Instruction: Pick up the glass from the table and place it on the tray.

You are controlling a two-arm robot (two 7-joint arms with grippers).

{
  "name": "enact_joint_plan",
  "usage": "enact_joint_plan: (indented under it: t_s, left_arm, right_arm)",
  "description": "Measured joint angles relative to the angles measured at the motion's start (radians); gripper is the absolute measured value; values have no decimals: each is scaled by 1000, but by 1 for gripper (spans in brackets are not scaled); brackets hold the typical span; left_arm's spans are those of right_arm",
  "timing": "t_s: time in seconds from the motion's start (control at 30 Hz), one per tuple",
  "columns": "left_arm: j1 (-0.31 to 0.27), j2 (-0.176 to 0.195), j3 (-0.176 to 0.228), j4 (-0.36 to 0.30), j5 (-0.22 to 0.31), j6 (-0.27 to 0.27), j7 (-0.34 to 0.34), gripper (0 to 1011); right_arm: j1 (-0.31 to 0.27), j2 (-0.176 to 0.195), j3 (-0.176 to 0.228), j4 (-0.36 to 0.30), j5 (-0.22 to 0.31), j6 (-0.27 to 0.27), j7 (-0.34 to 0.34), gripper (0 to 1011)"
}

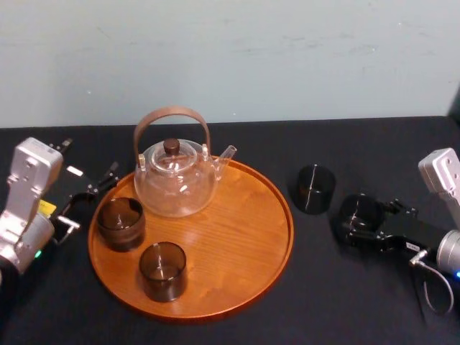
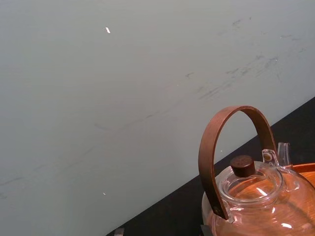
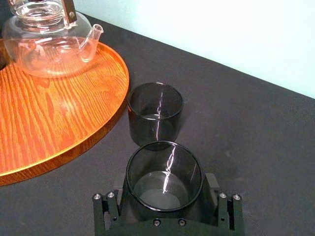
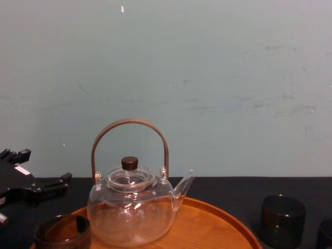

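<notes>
On the black table (image 1: 338, 287), right of the tray, a dark smoked glass (image 1: 361, 210) (image 3: 165, 169) stands between the fingers of my right gripper (image 1: 359, 220) (image 3: 165, 186). The jaws are open around it, one finger on each side of its wall. A second dark glass (image 1: 316, 188) (image 3: 155, 112) stands just beyond, closer to the tray. The round orange-brown tray (image 1: 251, 237) (image 3: 59, 113) holds a clear glass teapot (image 1: 175, 180) (image 4: 132, 207) and two more dark glasses (image 1: 121, 223) (image 1: 163, 271). My left gripper (image 1: 90, 201) sits open at the tray's left edge, holding nothing.
The teapot's brown hoop handle (image 2: 216, 147) rises high over the tray's back. Bare wood lies on the tray's right half (image 1: 244, 223). A pale wall (image 4: 207, 78) stands behind the table. The second glass is close to the tray's right rim.
</notes>
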Motion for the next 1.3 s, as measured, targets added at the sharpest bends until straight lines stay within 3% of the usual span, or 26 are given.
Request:
enact_joint_plan:
  t_s: [0.47, 0.7, 1.3]
  left_arm:
    - [0, 0, 0, 0, 0, 0, 0, 1001]
    - [0, 0, 0, 0, 0, 0, 0, 1001]
    - [0, 0, 0, 0, 0, 0, 0, 1001]
  right_arm:
    - [8, -2, -10, 4, -11, -5, -1, 1005]
    - [8, -2, -9, 4, -8, -5, -1, 903]
    - [6, -1, -6, 4, -3, -3, 0, 903]
